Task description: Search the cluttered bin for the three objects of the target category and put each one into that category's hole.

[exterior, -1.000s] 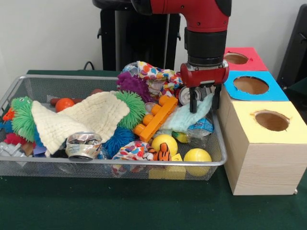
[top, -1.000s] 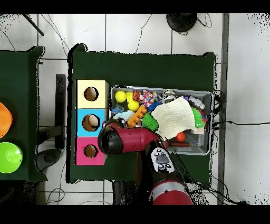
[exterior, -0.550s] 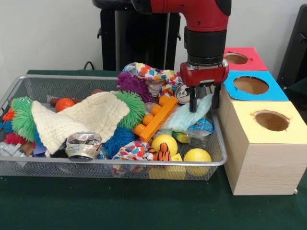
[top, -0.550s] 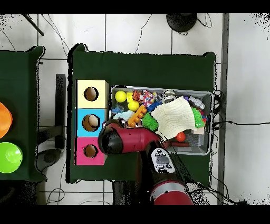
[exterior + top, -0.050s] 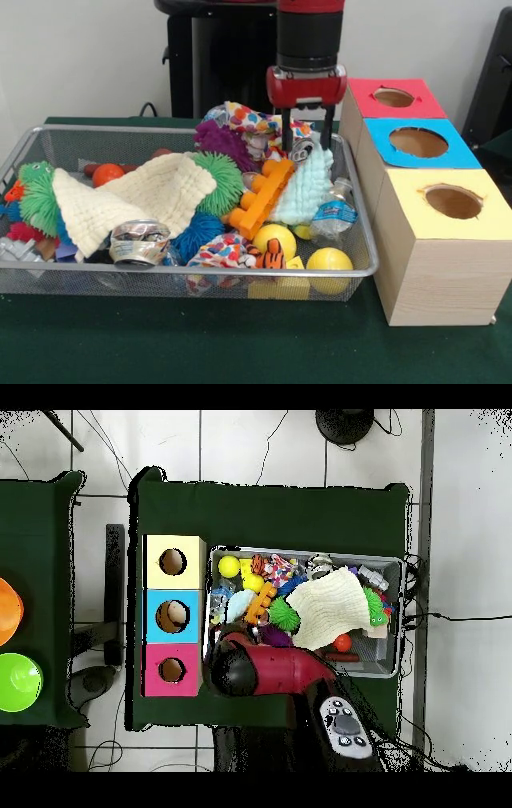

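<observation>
Green-clothed surface [image 5: 200, 344] carries everything; white wall behind.

Wire bin [image 5: 160, 276] is the biggest item, packed with clutter. At its 3 o'clock side in the front view stand three wooden boxes with holes: yellow box [image 5: 448, 240] nearest, blue box [image 5: 420, 144] in the middle, red box [image 5: 396, 98] farthest.

Red arm [image 5: 285, 674] comes down over the bin's far corner on the box side, around 1 o'clock of bin centre in the front view.

Cream knit cloth [image 5: 136, 196] covers the bin's middle-left. Light blue cloth [image 5: 304, 192] lies straight below the gripper [image 5: 307, 136], long axis near vertical, lower end draped on the clutter beside the orange block toy [image 5: 260, 196] and the plastic bottle [image 5: 332, 216].

Fingers wide open, by the blue cloth's top edge; a crushed can [image 5: 300, 150] sits right at the fingertips, so I can't fully rule out that it's touching too.

Key relation: the boxes lie at 3 o'clock of the gripper, red box closest, blue next. Judgement: cloth not held, still in the bin; needs a closed grip before traversing toward a hole. Which hole takes cloth isn't visible.
</observation>
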